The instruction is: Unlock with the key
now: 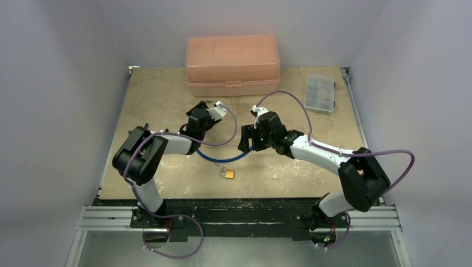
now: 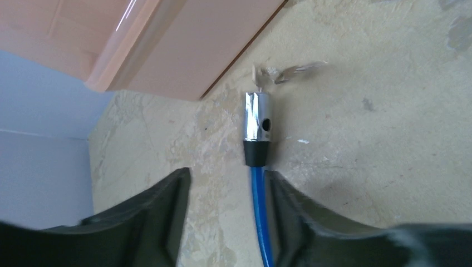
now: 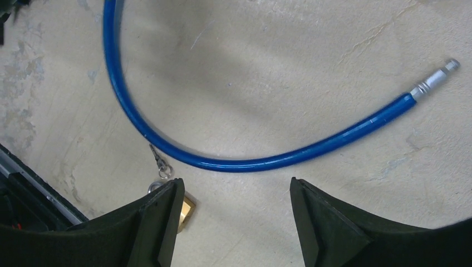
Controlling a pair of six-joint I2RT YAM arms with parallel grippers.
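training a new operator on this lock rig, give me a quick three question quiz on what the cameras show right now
1. True or false: the right pincer is gripping the key.
2. In the left wrist view, what runs between the fingers of the left pincer? A) the blue cable B) the key C) nothing
3. What colour is the box at the far edge of the table?

Key
1. False: both pincers are open and hold nothing. The key lies on the table beside the brass padlock.
2. A
3. Peach
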